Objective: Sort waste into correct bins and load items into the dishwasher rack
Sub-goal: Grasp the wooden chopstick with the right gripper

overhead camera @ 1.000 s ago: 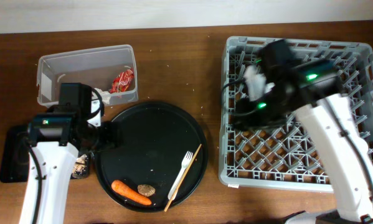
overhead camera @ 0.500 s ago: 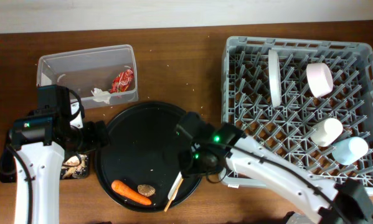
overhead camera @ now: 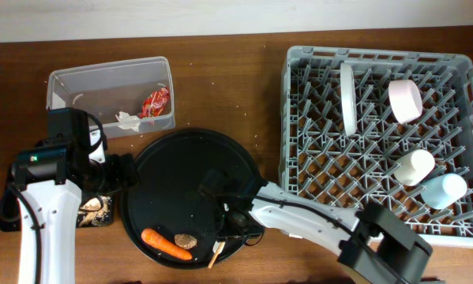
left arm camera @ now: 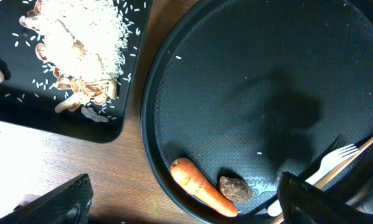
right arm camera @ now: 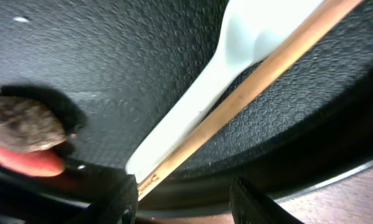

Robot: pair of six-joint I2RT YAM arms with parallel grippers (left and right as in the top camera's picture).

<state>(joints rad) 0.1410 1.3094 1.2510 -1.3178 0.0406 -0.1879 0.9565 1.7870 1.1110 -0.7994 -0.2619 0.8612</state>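
left end effector (left arm camera: 183, 202) hangs wide open and empty at mid left, by the shallow black tray (left arm camera: 12, 106) of grains (left arm camera: 80, 37). on the round black tray (overhead camera: 189, 166), lower centre, lie carrot (overhead camera: 165, 244), brown piece (overhead camera: 185, 240), fork (right arm camera: 205, 87) and stick (right arm camera: 261, 71). right end effector (right arm camera: 186, 199) stands part open at their handle ends, seemingly gripping nothing.

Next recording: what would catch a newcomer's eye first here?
The big grey rack on the right, holding a plate, a bowl, a white cup and a blue cup. Then the right arm stretched across to the near edge of the round black tray, its open gripper over the ends of the fork and stick, a carrot nearby.
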